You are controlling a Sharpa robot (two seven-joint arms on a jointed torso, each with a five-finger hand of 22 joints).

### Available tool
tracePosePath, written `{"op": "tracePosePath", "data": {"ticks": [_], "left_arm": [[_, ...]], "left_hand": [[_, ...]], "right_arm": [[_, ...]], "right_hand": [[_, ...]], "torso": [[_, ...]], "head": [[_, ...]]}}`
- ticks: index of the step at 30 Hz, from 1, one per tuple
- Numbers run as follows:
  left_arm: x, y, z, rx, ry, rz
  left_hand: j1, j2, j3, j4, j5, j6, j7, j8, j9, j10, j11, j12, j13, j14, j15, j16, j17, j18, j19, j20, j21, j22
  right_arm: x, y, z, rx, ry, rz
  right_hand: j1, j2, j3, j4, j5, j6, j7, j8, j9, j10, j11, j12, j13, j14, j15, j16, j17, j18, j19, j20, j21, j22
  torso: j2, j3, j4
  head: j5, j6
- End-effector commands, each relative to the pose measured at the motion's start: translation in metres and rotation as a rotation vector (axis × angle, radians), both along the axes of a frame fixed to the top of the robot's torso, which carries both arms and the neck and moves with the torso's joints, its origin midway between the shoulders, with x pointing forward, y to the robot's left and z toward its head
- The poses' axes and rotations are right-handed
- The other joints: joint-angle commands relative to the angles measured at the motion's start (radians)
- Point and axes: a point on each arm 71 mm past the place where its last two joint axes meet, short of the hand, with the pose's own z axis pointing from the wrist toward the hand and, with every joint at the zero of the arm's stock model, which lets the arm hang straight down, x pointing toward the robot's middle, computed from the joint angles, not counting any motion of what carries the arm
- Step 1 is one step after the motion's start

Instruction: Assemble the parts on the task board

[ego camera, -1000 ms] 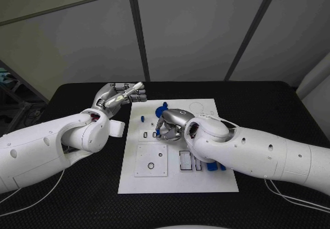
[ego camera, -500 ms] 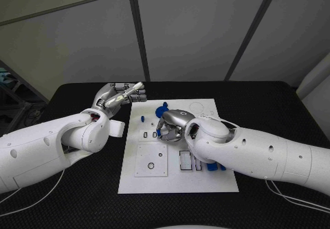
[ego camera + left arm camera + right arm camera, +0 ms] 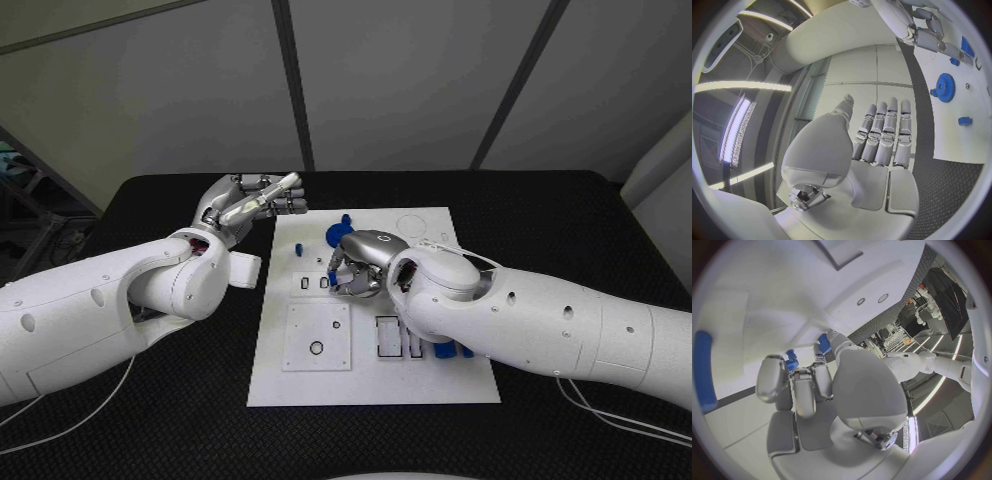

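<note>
Parts for the job are spread over the white task board (image 3: 375, 385), which lies flat in the middle of the black table (image 3: 577, 220). The right hand (image 3: 358, 262) is bent down over the board's middle, fingers curled close about something small and blue; the right wrist view shows a blue piece (image 3: 791, 359) at its fingertips, so I take it to be pinching that piece, though the grip itself is partly hidden. The left hand (image 3: 253, 200) hangs above the table just off the board's far left corner, fingers straight, side by side, holding nothing.

A blue gear (image 3: 945, 87) sits on the board near its far edge, with a small blue peg (image 3: 964, 120) a little apart from it. Another blue piece (image 3: 464, 350) lies by the slots (image 3: 388, 336) near the right arm.

My worry is the pinched piece: it is tiny, and if it goes in tilted it could jam or pop out and roll off the board.
</note>
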Motion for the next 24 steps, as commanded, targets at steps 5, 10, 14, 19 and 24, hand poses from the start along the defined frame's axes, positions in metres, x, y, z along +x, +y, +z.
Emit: {"op": "tracePosePath", "data": {"ticks": [5, 10, 14, 19, 24], "left_arm": [[0.000, -0.001, 0.001, 0.013, -0.005, -0.022], [0.000, -0.001, 0.000, 0.035, -0.002, -0.031], [0.000, 0.000, -0.001, 0.052, 0.004, -0.036], [0.000, -0.001, -0.003, 0.111, 0.015, -0.064], [0.000, 0.002, -0.008, 0.204, 0.048, -0.088]], "left_hand": [[0.001, 0.010, 0.000, -0.007, -0.006, 0.007, -0.003, -0.003, 0.000, 0.008, -0.002, -0.005, 0.000, 0.008, 0.003, -0.009, 0.000, -0.008, -0.003, 0.000, 0.007, -0.001], [-0.008, 0.011, -0.001, -0.009, -0.007, 0.025, -0.012, -0.001, 0.000, 0.037, -0.014, -0.003, 0.001, 0.053, -0.011, 0.002, 0.010, -0.006, 0.019, -0.010, 0.023, 0.003], [-0.011, 0.012, -0.002, -0.011, -0.007, 0.033, -0.016, -0.002, 0.000, 0.057, -0.020, -0.002, 0.001, 0.077, -0.019, 0.006, 0.016, -0.006, 0.037, -0.018, 0.037, 0.008], [-0.017, 0.009, -0.002, -0.015, -0.007, 0.053, -0.026, -0.002, 0.000, 0.108, -0.035, 0.004, 0.003, 0.147, -0.041, 0.026, 0.039, -0.006, 0.084, -0.037, 0.071, 0.022], [-0.036, -0.001, -0.009, -0.005, -0.007, 0.089, -0.057, 0.007, 0.003, 0.225, -0.077, 0.040, 0.022, 0.303, -0.091, 0.106, 0.101, -0.004, 0.179, -0.084, 0.138, 0.052]], "right_arm": [[0.000, -0.002, 0.001, 0.029, -0.025, -0.018], [-0.001, -0.002, 0.005, 0.075, -0.057, -0.014], [-0.004, -0.003, 0.008, 0.109, -0.080, -0.009], [-0.013, -0.009, 0.018, 0.193, -0.129, 0.031], [-0.024, -0.021, 0.029, 0.296, -0.121, 0.108]], "right_hand": [[-0.014, -0.031, -0.024, 0.025, -0.030, -0.084, 0.018, -0.016, -0.002, -0.019, 0.016, -0.019, 0.047, 0.104, 0.019, 0.004, 0.262, -0.015, -0.002, 0.018, -0.008, -0.004], [-0.003, -0.050, -0.042, 0.053, -0.029, -0.117, 0.026, -0.012, 0.000, -0.028, 0.024, -0.026, 0.036, 0.104, 0.026, 0.005, 0.263, -0.015, -0.003, 0.026, -0.009, -0.005], [0.003, -0.052, -0.048, 0.062, -0.026, -0.121, 0.027, -0.010, 0.001, -0.030, 0.025, -0.028, 0.034, 0.104, 0.028, 0.005, 0.263, -0.015, -0.003, 0.028, -0.009, -0.005], [0.018, -0.052, -0.055, 0.075, -0.014, -0.120, 0.027, -0.003, 0.003, -0.029, 0.025, -0.025, 0.035, 0.104, 0.028, 0.005, 0.263, -0.015, -0.003, 0.029, -0.009, -0.004], [0.044, -0.036, -0.048, 0.079, -0.004, -0.099, 0.021, 0.013, 0.007, -0.038, 0.021, -0.035, 0.023, 0.099, 0.025, -0.003, 0.244, -0.004, -0.032, 0.028, -0.035, -0.054]], "torso": [[0.000, 0.0005, 0.0002], [0.000, 0.0009, 0.0006], [-0.001, 0.0013, 0.0003], [-0.002, 0.0014, -0.0020], [-0.005, 0.0007, -0.0061]], "head": [[0.000, 0.000], [0.000, 0.002], [0.001, 0.002], [0.003, 0.005], [0.005, 0.009]]}}
